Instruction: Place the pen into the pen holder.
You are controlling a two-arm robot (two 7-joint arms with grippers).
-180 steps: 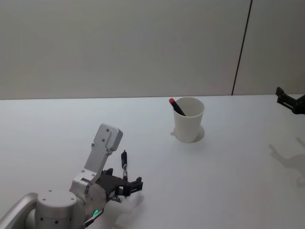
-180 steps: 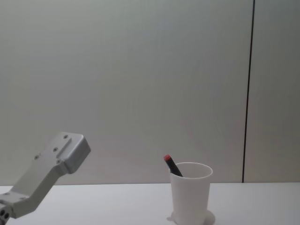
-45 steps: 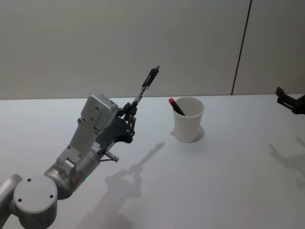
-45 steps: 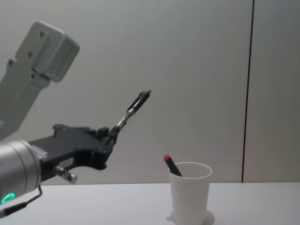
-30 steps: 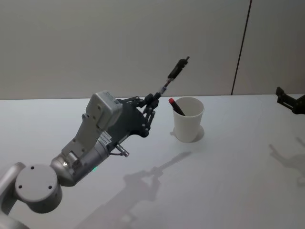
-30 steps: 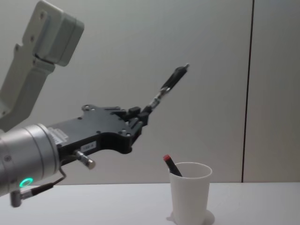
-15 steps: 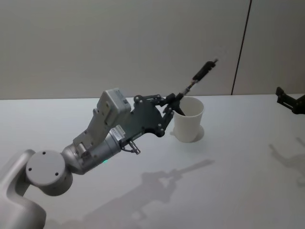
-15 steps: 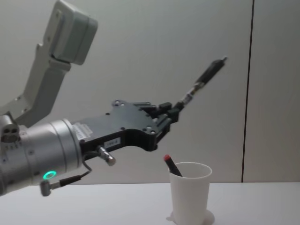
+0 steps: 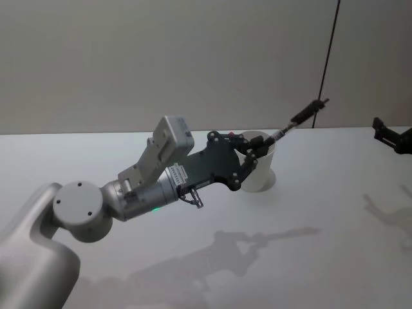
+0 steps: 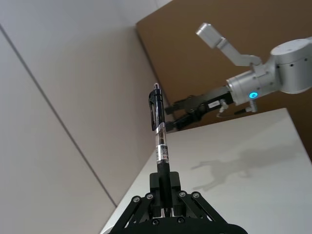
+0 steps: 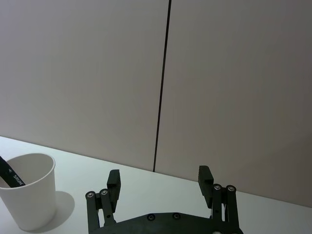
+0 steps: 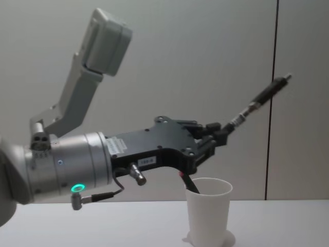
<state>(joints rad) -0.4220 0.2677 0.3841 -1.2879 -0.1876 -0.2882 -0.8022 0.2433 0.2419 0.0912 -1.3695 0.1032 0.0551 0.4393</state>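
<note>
My left gripper [image 9: 255,149] is shut on a black and silver pen [image 9: 301,118] near its lower end. The pen [image 12: 259,100] slants up and to the right, clicker end high in the air. The gripper [image 12: 218,133] hangs just above the rim of the white pen holder [image 12: 208,216], which stands on the table and is partly covered by the gripper in the head view [image 9: 264,172]. Another dark pen [image 12: 190,186] leans inside the holder. The left wrist view shows the held pen [image 10: 159,139] rising from the shut fingertips [image 10: 164,183]. My right gripper [image 11: 160,185] is open, parked at the far right [image 9: 391,137].
The white table [image 9: 322,257] stretches flat around the holder, with arm shadows on it. A pale wall with a dark vertical seam [image 9: 327,64] stands behind. The holder [image 11: 27,197] with the leaning pen [image 11: 8,175] also appears in the right wrist view.
My left arm has swung right and forward with the pen, bringing the gripper over the pen holder's rim. The pen now lies at a flatter slant. The right arm has stayed still.
</note>
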